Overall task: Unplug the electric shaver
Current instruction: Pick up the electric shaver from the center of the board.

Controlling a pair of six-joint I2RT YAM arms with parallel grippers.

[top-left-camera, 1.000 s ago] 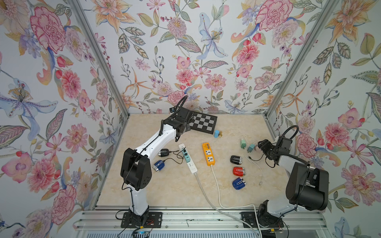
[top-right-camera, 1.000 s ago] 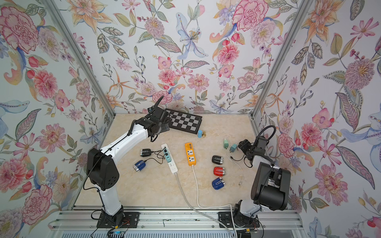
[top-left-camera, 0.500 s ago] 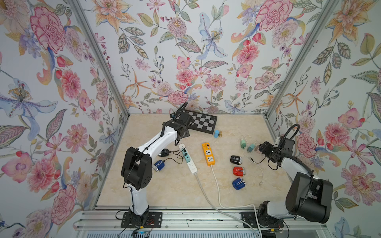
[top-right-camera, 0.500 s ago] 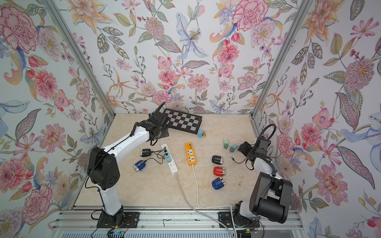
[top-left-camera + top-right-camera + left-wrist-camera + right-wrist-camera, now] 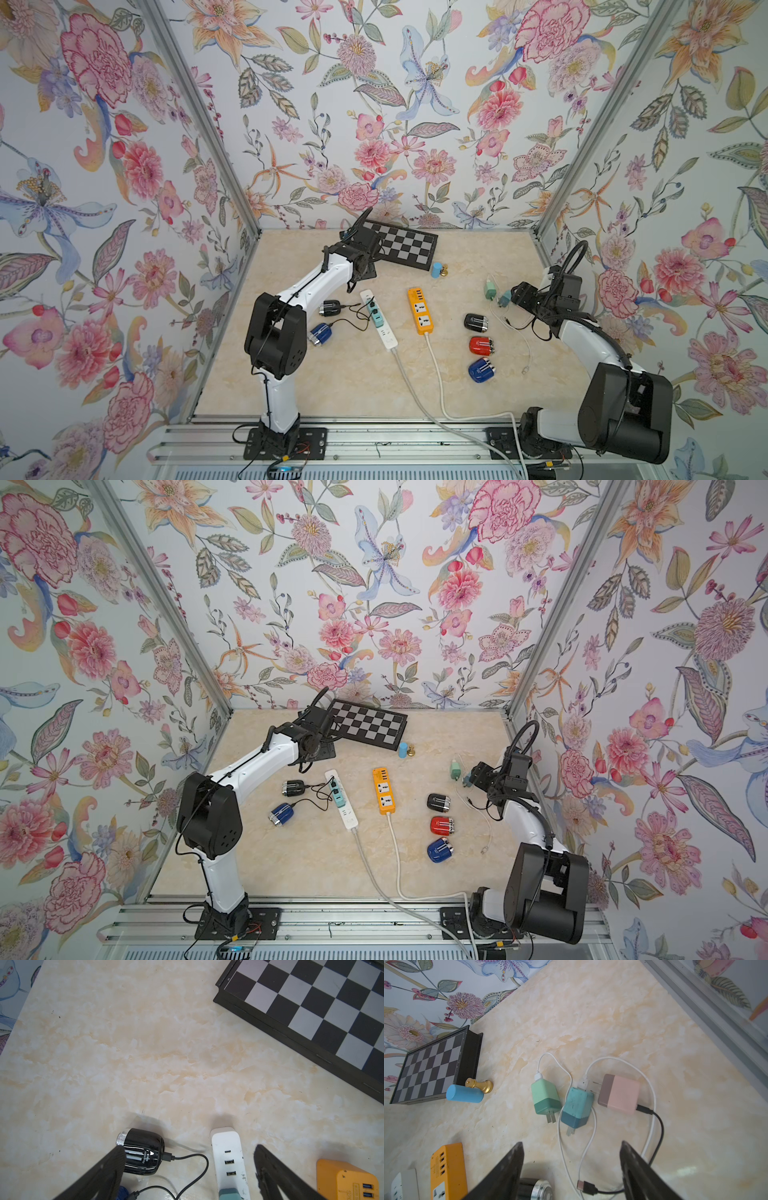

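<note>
The left arm has eased off the edge of the chessboard toward the far end of the white power strip, and the right arm's elbow has swung back toward the rail. That strip carries teal chargers (how many, I cannot tell). Black cables run from them to two electric shavers lying on the table just to the strip's left: a black shaver and a blue shaver, both plugged in.

The left fingers stand wide apart, holding nothing, above the black shaver and the strip's end. The right fingers are fairly wide too and empty, over three loose chargers: a green charger, a loose teal charger and a pink charger.

There are five shavers in all. The other three, a second black shaver, a red shaver and a second blue shaver, lie to the right of the orange power strip. There are two strips.
</note>
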